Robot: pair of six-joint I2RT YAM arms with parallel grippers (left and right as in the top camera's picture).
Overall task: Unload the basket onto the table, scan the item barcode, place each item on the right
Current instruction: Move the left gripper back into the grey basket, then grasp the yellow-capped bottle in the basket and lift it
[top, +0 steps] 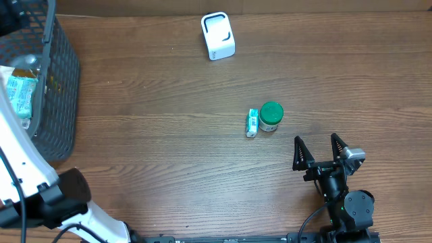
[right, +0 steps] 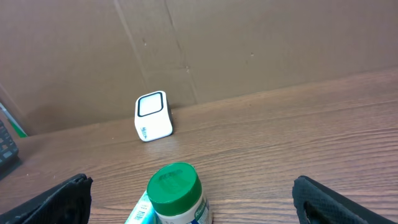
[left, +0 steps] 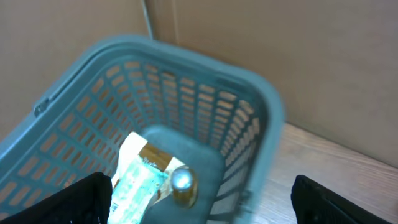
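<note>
My left gripper [left: 199,180]: jaws wide apart, empty, above the basket [left: 186,68].
My right gripper [top: 315,139]: jaws spread wide, empty, near the jar [top: 271,116] but not touching it.
Jar: mid-table, upright, green lid up.
Packet [top: 252,123]: flat, just left of the jar, long axis running near-to-far.

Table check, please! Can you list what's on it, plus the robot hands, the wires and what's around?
Surface: wooden table, no spills seen.
Job's things: white scanner at the back; green-lid jar and small box side by side, mid-table.
Clutter: basket at the left edge, packet inside.
Hands: left hand open over the basket; right hand open, empty, near the jar.
Cables: black cable by the right arm.
Surroundings: cardboard wall.
</note>
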